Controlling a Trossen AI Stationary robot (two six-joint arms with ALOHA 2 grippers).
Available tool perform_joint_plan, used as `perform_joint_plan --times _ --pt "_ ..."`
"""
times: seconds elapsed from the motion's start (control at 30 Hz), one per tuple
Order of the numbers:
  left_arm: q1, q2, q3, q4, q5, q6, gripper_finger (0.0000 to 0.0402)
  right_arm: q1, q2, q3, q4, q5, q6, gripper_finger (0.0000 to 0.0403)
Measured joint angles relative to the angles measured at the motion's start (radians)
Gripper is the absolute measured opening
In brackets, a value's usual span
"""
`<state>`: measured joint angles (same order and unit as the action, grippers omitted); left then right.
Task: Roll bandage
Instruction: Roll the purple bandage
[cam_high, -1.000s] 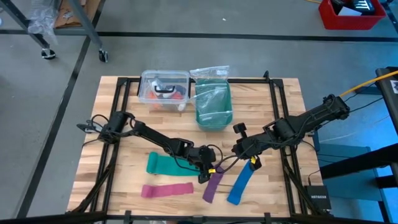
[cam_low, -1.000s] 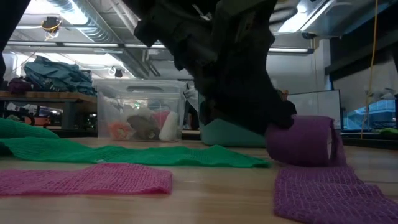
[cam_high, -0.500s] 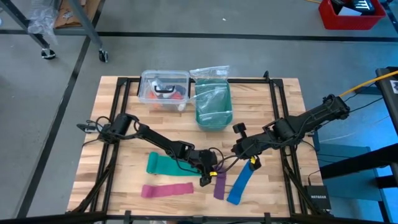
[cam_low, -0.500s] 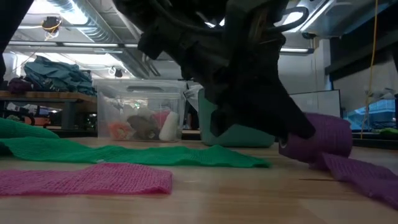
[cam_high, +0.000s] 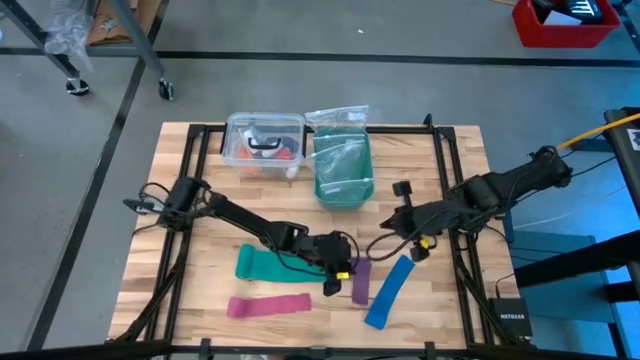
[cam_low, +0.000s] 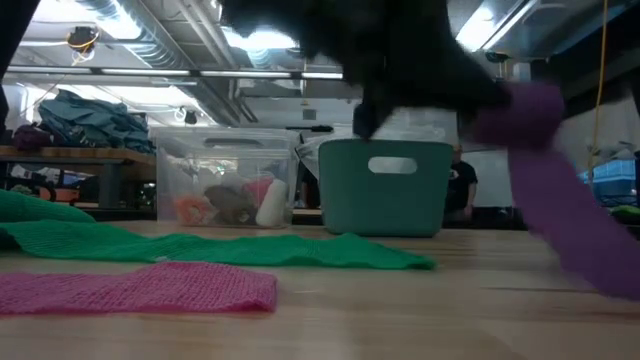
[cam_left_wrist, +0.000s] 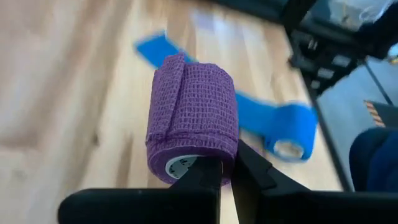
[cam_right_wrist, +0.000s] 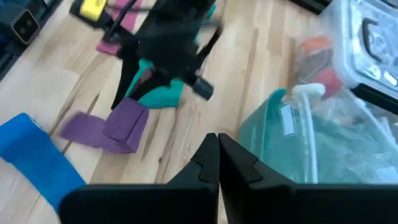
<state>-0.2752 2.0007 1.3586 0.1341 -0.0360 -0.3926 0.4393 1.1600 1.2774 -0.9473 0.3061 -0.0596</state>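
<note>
The purple bandage (cam_left_wrist: 193, 118) is partly wound into a roll; my left gripper (cam_high: 343, 270) is shut on it near the table's middle front. In the low view the roll (cam_low: 520, 108) is up in the air. Its loose tail (cam_low: 585, 240) slopes down toward the table, hanging in the air. My right gripper (cam_high: 398, 224) is to the right of the roll and farther back. Its fingers (cam_right_wrist: 217, 158) are shut with nothing between them. My left gripper pinches the roll's wall at one open end (cam_left_wrist: 219, 163), beside the white core. One finger seems to reach into the core while the other lies outside. The roll is lifted clear of the table, and its tail trails down toward the wood.
A blue strip (cam_high: 388, 291) lies just right of the bandage. A green strip (cam_high: 262, 265) and a pink strip (cam_high: 268, 305) lie to its left. At the far side stand a clear box (cam_high: 264, 143) and a teal bin (cam_high: 344, 170).
My left gripper has shut on the purple roll and lifted it off the table, going a little toward the right edge. The tail has swung round and now slopes down from the raised roll. My right gripper has drawn back from the roll toward the table's far right.
</note>
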Motion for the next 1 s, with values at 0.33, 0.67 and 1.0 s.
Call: perform_joint_plan --times 0.33,0.67,1.0 --pt "-0.002 -0.219 0.0 -0.074 -0.176 0.171 0.0003 -0.001 -0.078 0.0 0.004 -0.002 -0.047 0.0003" --pt "-0.01 -0.385 0.001 -0.123 -0.311 0.3 0.0003 -0.001 -0.049 0.0 0.006 -0.085 -0.051 0.0027" --pt "-0.014 -0.377 0.001 -0.125 -0.328 0.356 0.0003 -0.001 0.056 0.0 -0.005 -0.037 -0.054 0.0158"
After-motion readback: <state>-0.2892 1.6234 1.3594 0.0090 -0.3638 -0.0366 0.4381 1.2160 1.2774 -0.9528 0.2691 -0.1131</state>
